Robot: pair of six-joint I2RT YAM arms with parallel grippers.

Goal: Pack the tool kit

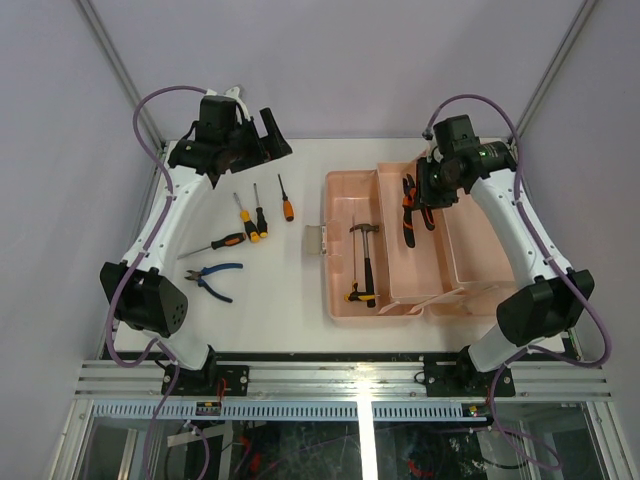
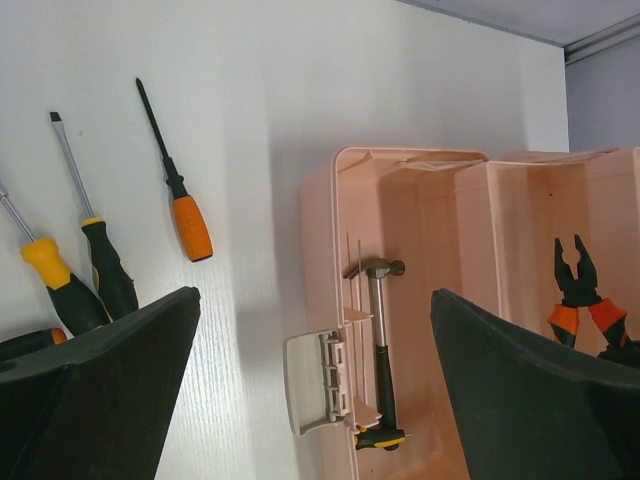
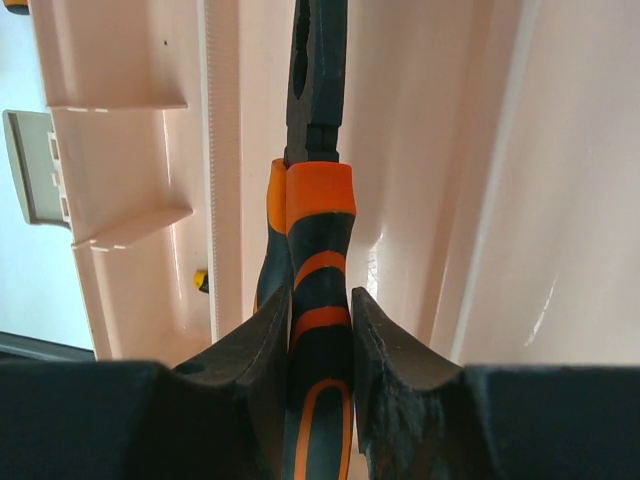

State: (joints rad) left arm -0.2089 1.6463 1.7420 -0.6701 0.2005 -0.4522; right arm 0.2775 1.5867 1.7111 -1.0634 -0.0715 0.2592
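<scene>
The pink tool box (image 1: 330, 250) stands open at centre right, with a hammer (image 1: 366, 262) lying in its left compartment. My right gripper (image 1: 426, 203) is over the middle tray, shut on the handle of the orange-and-black pliers (image 1: 409, 205). The right wrist view shows the fingers (image 3: 270, 335) pinching the handle of these pliers (image 3: 318, 200), which point away inside the tray. My left gripper (image 1: 262, 143) is open and empty at the back left, above the screwdrivers. The left wrist view shows the hammer (image 2: 380, 340) between its spread fingers (image 2: 100, 390).
Three screwdrivers (image 1: 260, 212) lie side by side on the table left of the box, and one more (image 1: 215, 243) lies crosswise in front of them. Blue-handled pliers (image 1: 212, 278) lie nearer the front. The box's latch (image 1: 316, 240) sticks out to the left.
</scene>
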